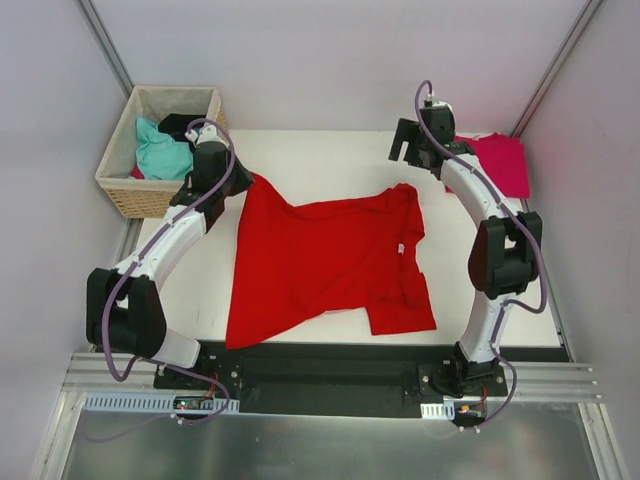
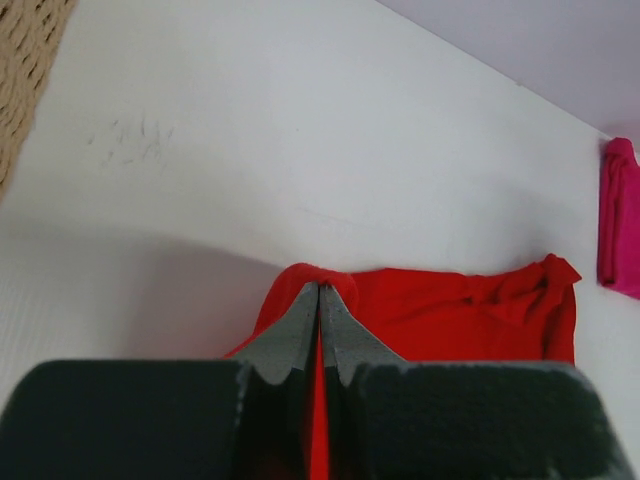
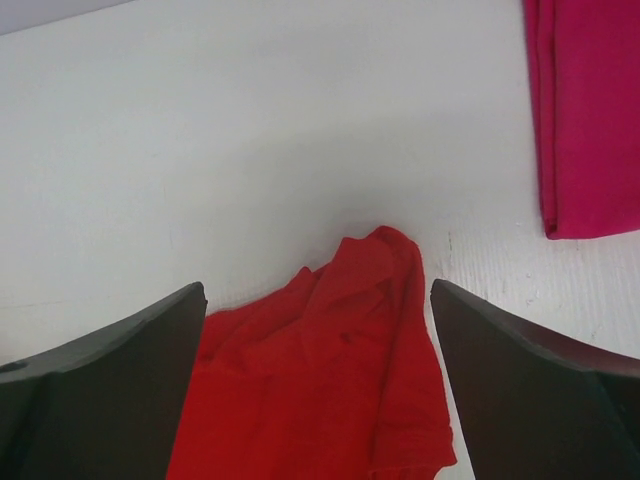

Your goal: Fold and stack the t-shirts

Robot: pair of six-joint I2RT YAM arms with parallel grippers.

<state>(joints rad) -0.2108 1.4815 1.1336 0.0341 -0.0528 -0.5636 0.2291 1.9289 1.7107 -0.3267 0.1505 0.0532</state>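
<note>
The red t-shirt (image 1: 320,265) lies spread and rumpled across the middle of the white table (image 1: 330,150), its small white label (image 1: 399,248) toward the right side. The left gripper (image 2: 318,300) is pressed together on a bunched corner at the shirt's far left edge. Its wrist view shows red cloth pinched between the two fingers, a thin strip running down the seam between them.

The right gripper (image 3: 318,288) is spread wide with nothing between its fingers. It hangs over the shirt's far right corner, where a crumpled peak of red cloth shows below the gap. It seems clear of the cloth, though the height is hard to judge.

The pink t-shirt (image 1: 500,165) lies folded flat at the table's far right corner, apart from the red one. A wicker basket (image 1: 140,195) stands at the far left, holding a teal cloth (image 1: 160,150) and something dark.
</note>
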